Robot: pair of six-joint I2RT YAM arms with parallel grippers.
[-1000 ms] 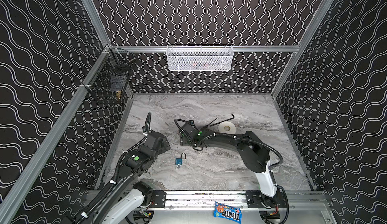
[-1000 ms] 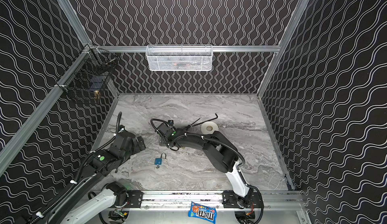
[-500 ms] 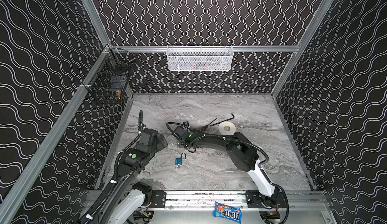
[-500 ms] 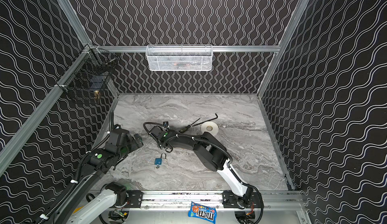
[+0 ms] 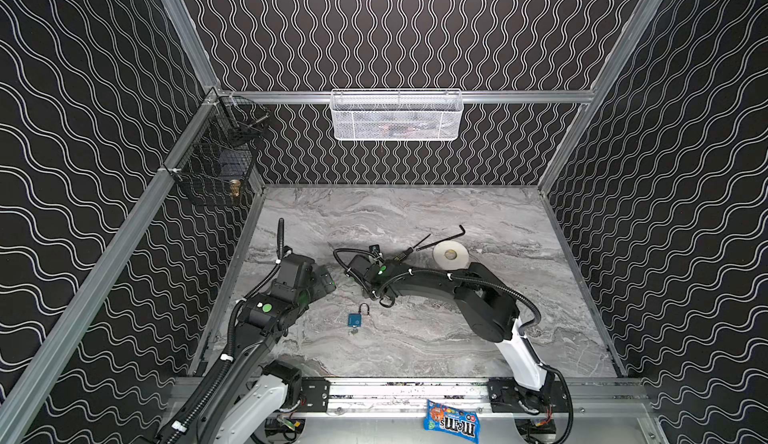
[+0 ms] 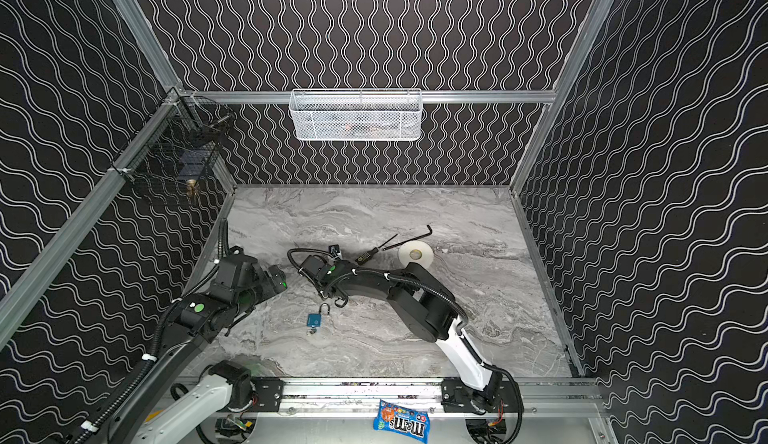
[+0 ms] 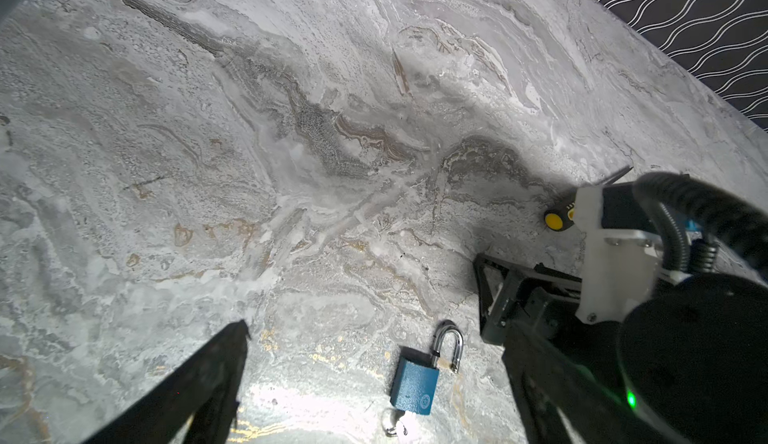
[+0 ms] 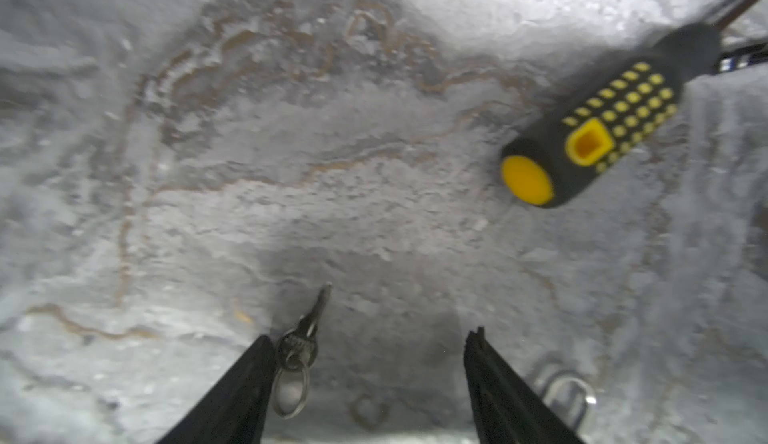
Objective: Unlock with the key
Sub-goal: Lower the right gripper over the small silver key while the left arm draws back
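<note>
step in hand looks like picking up the key point(image 8: 309, 325), lying on the marble tabletop point(image 8: 332, 197) against one jaw of the right gripper point(image 8: 370, 336); jaws wide apart, gripping nothing. near mid-frame in both top views, beside the screwdriver point(image 5: 401, 255). next: centre, then close.

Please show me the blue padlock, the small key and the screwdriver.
Blue metal padlock point(image 7: 414, 388): left wrist view, on its body.
Small grey metal key point(image 8: 311, 321): right wrist view, on its blade.
Black-and-yellow-handled screwdriver point(image 8: 609, 116): right wrist view, on its handle.
</note>
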